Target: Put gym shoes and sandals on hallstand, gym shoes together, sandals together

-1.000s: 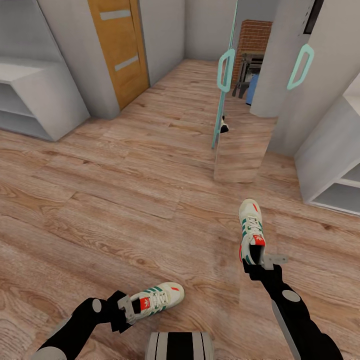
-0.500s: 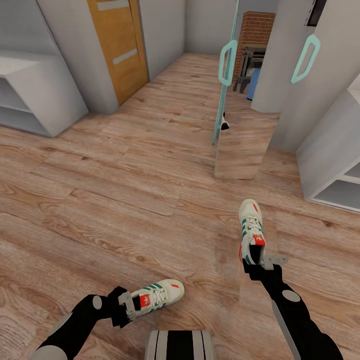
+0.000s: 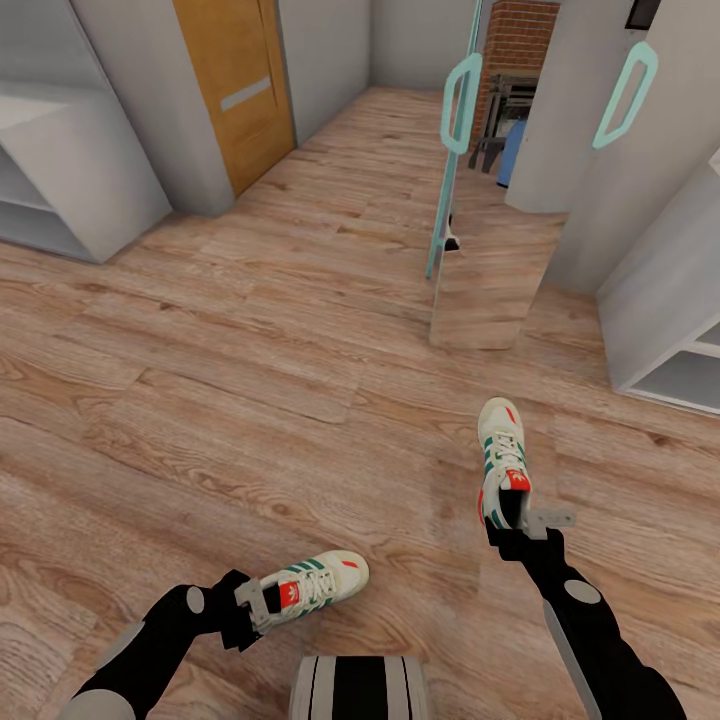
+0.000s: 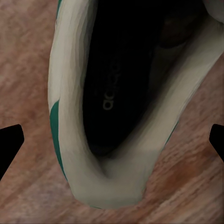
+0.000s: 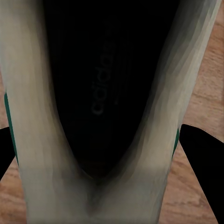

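One gym shoe (image 3: 312,588) had its heel between the open jaws of the left gripper (image 3: 258,604), and the other gym shoe (image 3: 503,460) was gripped at its heel by the right gripper (image 3: 520,522). Only the right jaws were closed on a heel collar, the left shoe still resting on the corridor floor (image 3: 250,400), the pair apparently to be carried together to a rack. "adidas" could be read on each insole in the wrist views, and a red-orange tongue label (image 3: 290,595) was shown.

Close view down into the dark opening of a cream-white gym shoe (image 5: 46,154), faint lettering printed on its black insole (image 5: 103,79). Thin green stripes show at both outer sides. Two black fingertips (image 5: 203,154) flank the heel, above light brown wood-grain floor (image 5: 205,98).
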`<state>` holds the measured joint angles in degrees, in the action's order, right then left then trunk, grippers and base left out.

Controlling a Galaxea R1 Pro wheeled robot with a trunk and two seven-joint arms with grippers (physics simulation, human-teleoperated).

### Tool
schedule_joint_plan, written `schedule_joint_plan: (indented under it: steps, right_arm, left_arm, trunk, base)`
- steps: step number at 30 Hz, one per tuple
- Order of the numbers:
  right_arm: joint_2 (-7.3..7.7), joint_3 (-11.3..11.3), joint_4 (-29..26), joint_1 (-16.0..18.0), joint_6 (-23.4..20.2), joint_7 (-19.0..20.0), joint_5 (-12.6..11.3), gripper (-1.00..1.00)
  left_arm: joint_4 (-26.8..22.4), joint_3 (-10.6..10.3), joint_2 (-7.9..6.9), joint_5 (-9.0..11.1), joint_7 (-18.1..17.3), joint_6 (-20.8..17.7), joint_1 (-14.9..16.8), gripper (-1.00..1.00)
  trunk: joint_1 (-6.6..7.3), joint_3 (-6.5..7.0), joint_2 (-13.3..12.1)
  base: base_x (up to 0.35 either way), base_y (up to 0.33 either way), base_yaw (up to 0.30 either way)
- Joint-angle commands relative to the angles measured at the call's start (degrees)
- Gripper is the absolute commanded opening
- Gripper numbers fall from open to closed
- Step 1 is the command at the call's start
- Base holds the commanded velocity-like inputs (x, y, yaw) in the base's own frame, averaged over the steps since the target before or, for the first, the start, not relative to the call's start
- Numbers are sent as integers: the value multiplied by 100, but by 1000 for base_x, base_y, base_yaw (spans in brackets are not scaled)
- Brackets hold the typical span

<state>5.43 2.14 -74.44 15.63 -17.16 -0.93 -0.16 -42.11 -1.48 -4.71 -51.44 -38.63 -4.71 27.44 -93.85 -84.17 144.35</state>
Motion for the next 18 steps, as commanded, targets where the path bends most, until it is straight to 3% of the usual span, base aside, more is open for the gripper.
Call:
schedule_joint_plan:
  steps: [1,6,15,18]
  right_arm:
    - [2,-3,-9,1,-33,-12,-2,-100]
    - [2,-3,-9,1,-33,-12,-2,-100]
    - [2,-3,-9,1,-33,-12,-2,-100]
    - [2,-3,-9,1,-33,-12,-2,-100]
  left_arm:
    - [-14,-17,-3,-6,-25,-43,0,100]
    - [-16,-18,-3,-6,-28,-46,-1,100]
    - [-17,-19,-7,-6,-23,-48,-2,100]
    - [-17,-19,-5,-6,-22,-48,-2,100]
  trunk:
    - [1,-4,2]
    - [1,-4,2]
    - [-22,-203,14]
    - [-22,-203,14]
  base:
    - [0,0,0]
    - [0,0,0]
    - [0,0,0]
    - [0,0,0]
